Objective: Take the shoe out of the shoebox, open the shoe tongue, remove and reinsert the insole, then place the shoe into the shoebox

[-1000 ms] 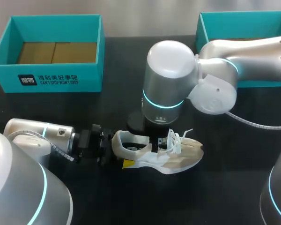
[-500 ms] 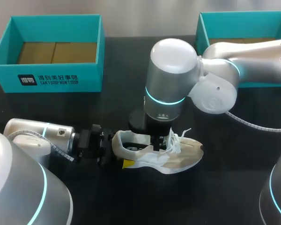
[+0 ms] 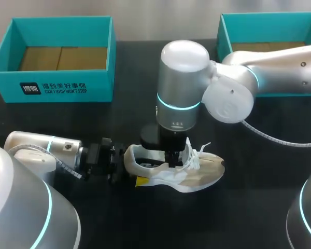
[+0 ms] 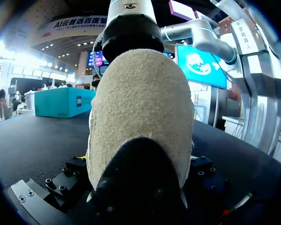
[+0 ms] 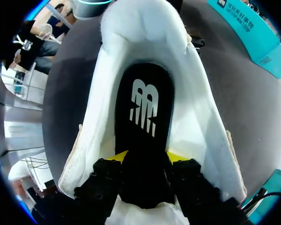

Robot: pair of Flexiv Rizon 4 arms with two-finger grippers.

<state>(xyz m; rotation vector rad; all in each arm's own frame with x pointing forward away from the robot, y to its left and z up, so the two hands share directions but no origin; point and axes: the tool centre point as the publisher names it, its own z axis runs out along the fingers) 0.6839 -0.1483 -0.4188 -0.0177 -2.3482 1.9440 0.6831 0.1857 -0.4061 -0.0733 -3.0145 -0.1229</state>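
A white and beige shoe (image 3: 184, 176) stands sole-down on the black tabletop (image 3: 259, 207), its toe pointing to your right. Your left arm (image 3: 41, 150) comes in low from the left. Its jaws hold the fuzzy heel (image 4: 140, 122) between them (the heel fills most of the left wrist view). Your right arm (image 3: 179, 93) points straight down into the shoe's opening. Its jaws are part open, with the yellow fingertips (image 5: 114, 157) on either side of the black insole (image 5: 143, 112) inside the shoe. Loose white laces (image 3: 195, 154) lie toward the toe. Two open teal shoeboxes sit at the far edge, the left shoebox (image 3: 57, 88) and the right shoebox (image 3: 230, 31), both well apart from the shoe.
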